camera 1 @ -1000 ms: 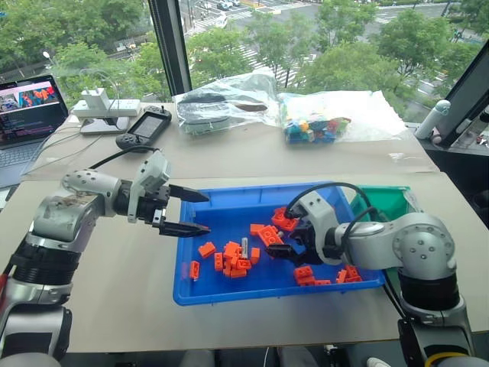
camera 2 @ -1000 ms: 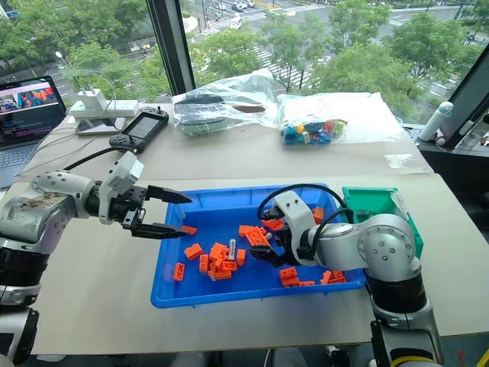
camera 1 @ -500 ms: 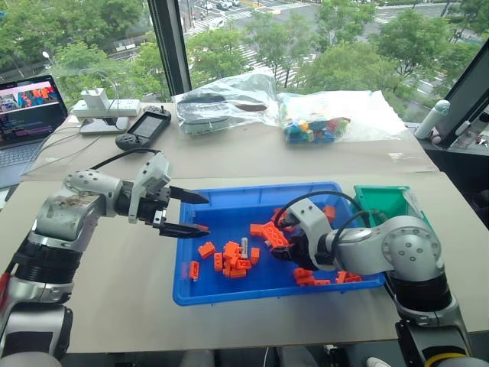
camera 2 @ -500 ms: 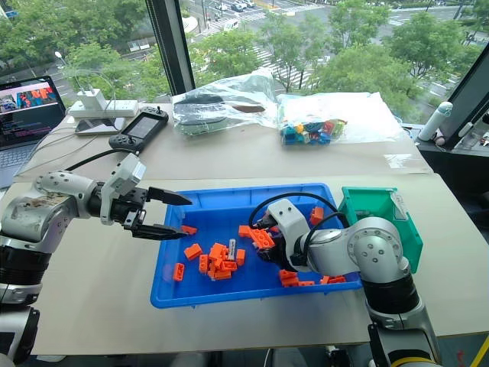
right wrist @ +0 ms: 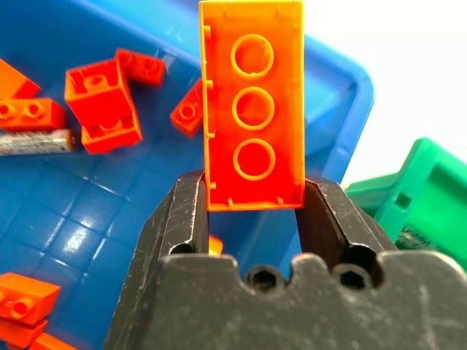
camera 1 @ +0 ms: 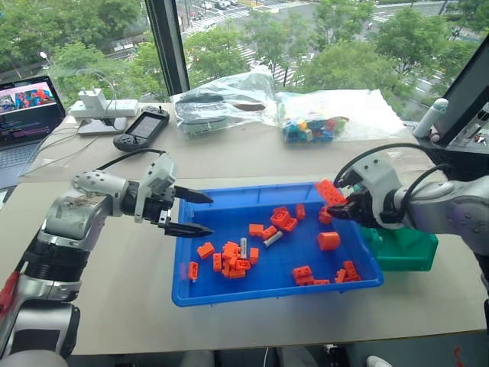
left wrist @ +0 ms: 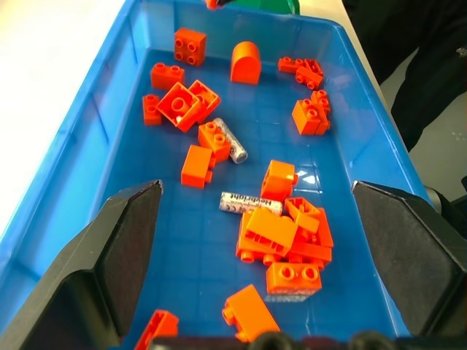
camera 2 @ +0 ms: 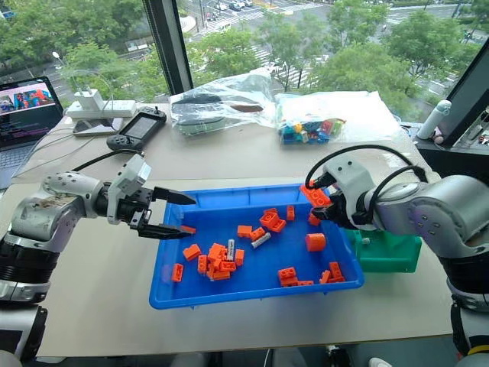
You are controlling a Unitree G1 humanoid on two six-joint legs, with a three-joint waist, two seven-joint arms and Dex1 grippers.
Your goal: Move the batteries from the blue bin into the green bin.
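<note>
Since a second ago we are lifting our right hand point(camera 1: 341, 205), gripping an orange brick point(camera 1: 329, 191), toward the green bin point(camera 1: 401, 248); both batteries point(camera 1: 273, 238) are lying mid blue bin point(camera 1: 229, 292), nearer our open left hand point(camera 1: 196, 212)

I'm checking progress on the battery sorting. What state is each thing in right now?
left gripper: open, empty, at the blue bin's left end.
right gripper: shut on orange brick, lifted near the bin's right rim.
batteries: both lying among loose bricks in the blue bin, not yet moved.
green bin: upright beside the blue bin, contents hidden.
laptop: open, screen lit.
</note>
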